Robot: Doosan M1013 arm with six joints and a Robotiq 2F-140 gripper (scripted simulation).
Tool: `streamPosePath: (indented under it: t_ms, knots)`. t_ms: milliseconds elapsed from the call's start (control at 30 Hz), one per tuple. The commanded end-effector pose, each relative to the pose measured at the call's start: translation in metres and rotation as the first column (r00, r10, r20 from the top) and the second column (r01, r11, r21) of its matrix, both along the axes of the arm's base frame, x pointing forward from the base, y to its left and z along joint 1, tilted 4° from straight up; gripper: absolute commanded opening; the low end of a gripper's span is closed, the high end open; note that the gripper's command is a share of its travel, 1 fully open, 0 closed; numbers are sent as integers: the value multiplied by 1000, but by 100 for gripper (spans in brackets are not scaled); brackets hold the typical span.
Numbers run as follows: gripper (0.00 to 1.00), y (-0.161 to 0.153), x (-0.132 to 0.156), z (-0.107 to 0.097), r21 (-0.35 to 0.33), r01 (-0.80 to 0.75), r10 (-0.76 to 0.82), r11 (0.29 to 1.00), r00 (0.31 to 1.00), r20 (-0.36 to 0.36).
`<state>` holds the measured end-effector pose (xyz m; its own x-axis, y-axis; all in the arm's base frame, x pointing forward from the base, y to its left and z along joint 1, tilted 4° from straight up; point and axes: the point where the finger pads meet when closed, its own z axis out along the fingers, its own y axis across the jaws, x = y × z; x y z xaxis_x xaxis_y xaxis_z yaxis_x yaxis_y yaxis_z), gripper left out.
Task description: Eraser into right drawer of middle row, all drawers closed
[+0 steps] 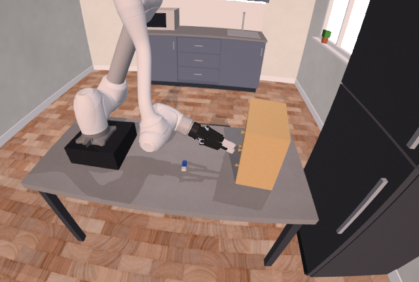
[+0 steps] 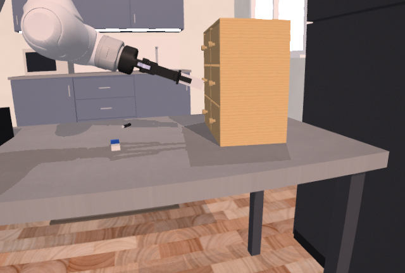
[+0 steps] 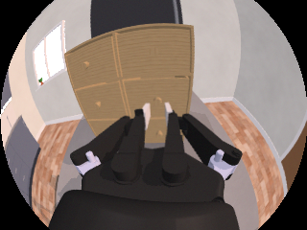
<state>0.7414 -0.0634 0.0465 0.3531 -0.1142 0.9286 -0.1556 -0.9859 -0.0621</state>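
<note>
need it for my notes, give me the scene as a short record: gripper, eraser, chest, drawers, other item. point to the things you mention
gripper: fingers (image 1: 230,144) (image 2: 195,82) parted, nothing between them, in front of the chest's middle row
eraser: blue and white (image 1: 184,165) (image 2: 114,144), on the table left of the chest in the exterior view
chest: light wood (image 1: 264,143) (image 2: 254,83) (image 3: 153,53), upright
drawers: two columns, three rows, all look pushed in
other item: small dark cylinder with a pale end (image 2: 126,125), on the table
</note>
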Motion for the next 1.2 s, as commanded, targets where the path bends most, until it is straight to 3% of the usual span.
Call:
streamPosePath:
  t_ms: [0,600,1167]
  knots:
    - [20,-1,4,0,0,0,0,1000,1000,0]
    - [20,-4,28,-1,0,0,0,1000,1000,0]
    - [20,-5,31,-1,0,0,0,1000,1000,0]
